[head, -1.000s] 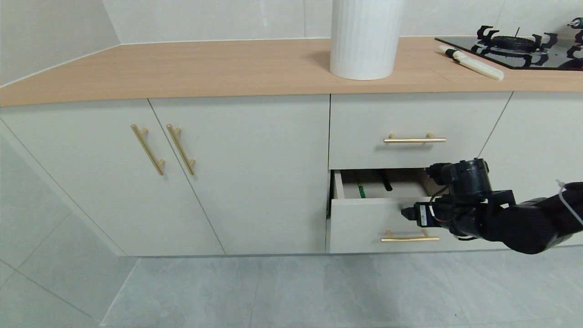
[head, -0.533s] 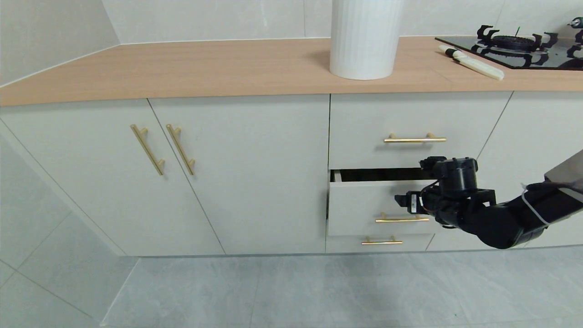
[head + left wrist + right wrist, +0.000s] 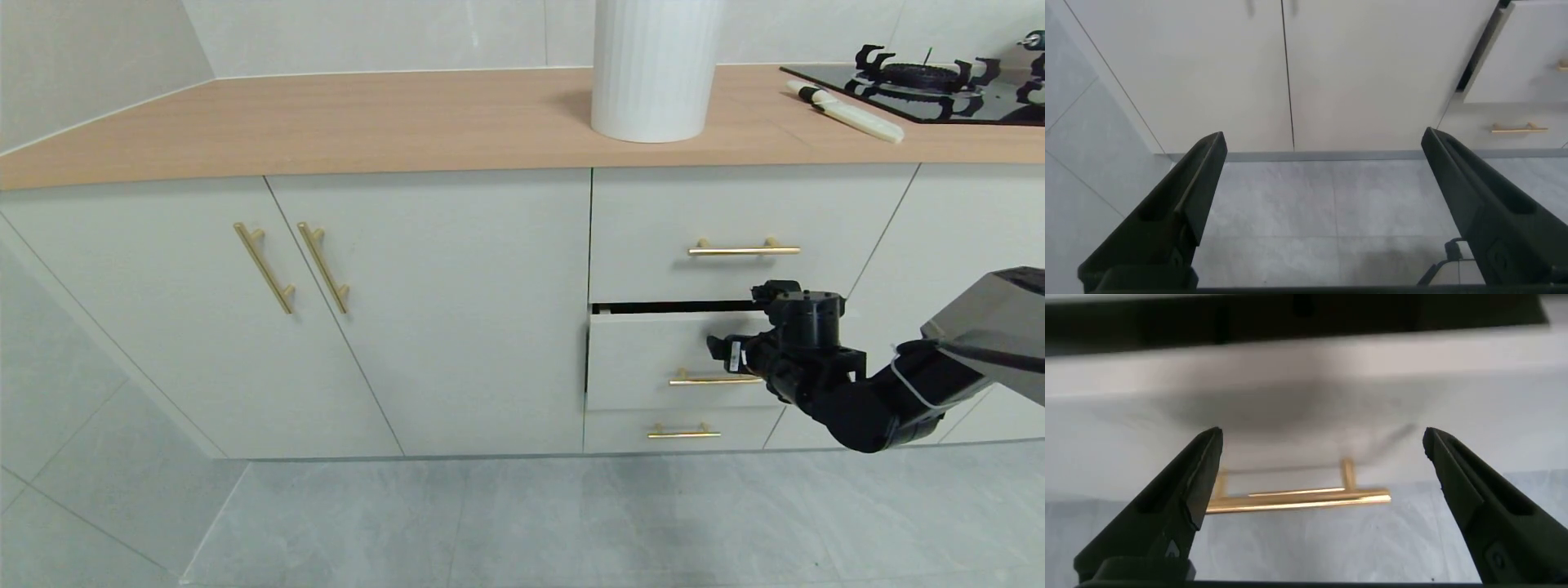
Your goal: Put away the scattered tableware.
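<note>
Locate the pale utensil (image 3: 845,112) lying flat on the table (image 3: 367,122), just beside the hob (image 3: 922,86) and well apart from both arms. Treat the middle drawer (image 3: 645,359), below the table and right of the cupboard doors (image 3: 433,310), as the storage place (contents hidden from here). Note the thin dark gap along its top edge: nearly closed, not flush. Check the right gripper (image 3: 1320,441) at the drawer front, jaws spread wide to either side of the brass handle (image 3: 1298,494), pinching nothing; contact with the panel not certain.

Judge the step in hand as the final push home. Press squarely on the flat panel near the handle, straight toward the cabinet, to avoid skewing the drawer on its runners. Slow down toward the end to avoid a slam or rebound. Keep the jaws off the gap. Confirm a flush front, level with the upper drawer (image 3: 735,212) and the lower drawer (image 3: 678,441), before backing away.

Leave the left gripper (image 3: 1323,139) low over the floor (image 3: 1315,204), jaws likewise spread and empty.
</note>
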